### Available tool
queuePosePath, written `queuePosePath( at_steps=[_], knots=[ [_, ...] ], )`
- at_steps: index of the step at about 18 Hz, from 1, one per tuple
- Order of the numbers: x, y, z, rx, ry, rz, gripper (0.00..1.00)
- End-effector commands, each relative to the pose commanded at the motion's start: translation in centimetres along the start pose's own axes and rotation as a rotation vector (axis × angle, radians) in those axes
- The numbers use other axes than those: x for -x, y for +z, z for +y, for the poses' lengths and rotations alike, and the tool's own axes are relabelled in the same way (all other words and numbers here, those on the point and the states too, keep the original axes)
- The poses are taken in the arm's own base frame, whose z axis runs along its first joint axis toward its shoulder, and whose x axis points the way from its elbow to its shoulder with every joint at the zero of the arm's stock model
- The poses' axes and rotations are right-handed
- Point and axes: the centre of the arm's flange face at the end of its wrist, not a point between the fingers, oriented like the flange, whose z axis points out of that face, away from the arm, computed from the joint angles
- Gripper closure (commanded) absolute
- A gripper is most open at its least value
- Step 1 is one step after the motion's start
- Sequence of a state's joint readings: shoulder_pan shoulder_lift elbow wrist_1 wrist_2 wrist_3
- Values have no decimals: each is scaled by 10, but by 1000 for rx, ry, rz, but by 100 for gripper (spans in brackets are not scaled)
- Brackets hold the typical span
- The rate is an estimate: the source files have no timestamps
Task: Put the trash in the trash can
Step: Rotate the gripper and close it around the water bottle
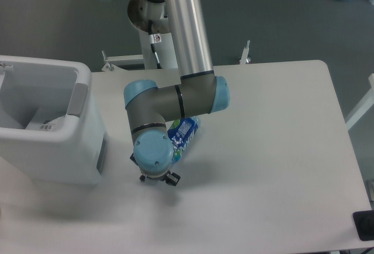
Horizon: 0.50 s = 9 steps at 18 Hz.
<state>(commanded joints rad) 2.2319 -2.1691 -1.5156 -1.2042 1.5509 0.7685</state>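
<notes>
Overhead view of a white table (263,166) with one robot arm. Nearest the camera, low on the table, the gripper (156,178) points downward beneath the arm's blue-capped wrist (153,155); only small dark parts of it show past the wrist, so whether the fingers are spread or pressed together cannot be told. Just beside the wrist, on its right and partly hidden under the arm, lies the bottle (183,132), a small clear plastic one with a blue-green label; its ends are covered. Whether the gripper touches the bottle cannot be told.

At the left edge of the table stands the trash can (55,149), a boxy white bin with rounded corners and a grey panel on the side facing the arm. Through its rectangular mouth a pale item with small barcode stickers (47,125) is visible inside; it may be the plastic bag, though this is not certain.

Farther back, the silver upper arm (184,26) rises from the table's far edge toward the arm's base (146,14). Beyond lies a dark grey floor (280,14).
</notes>
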Motion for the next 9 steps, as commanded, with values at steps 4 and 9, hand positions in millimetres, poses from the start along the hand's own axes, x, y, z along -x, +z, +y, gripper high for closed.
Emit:
queuePosePath(
  at_steps=[4,9],
  knots=[
    [4,-47,2,-84,-5,-35,83],
    [36,-150,-3,-326,-51,-72,85]
  ],
)
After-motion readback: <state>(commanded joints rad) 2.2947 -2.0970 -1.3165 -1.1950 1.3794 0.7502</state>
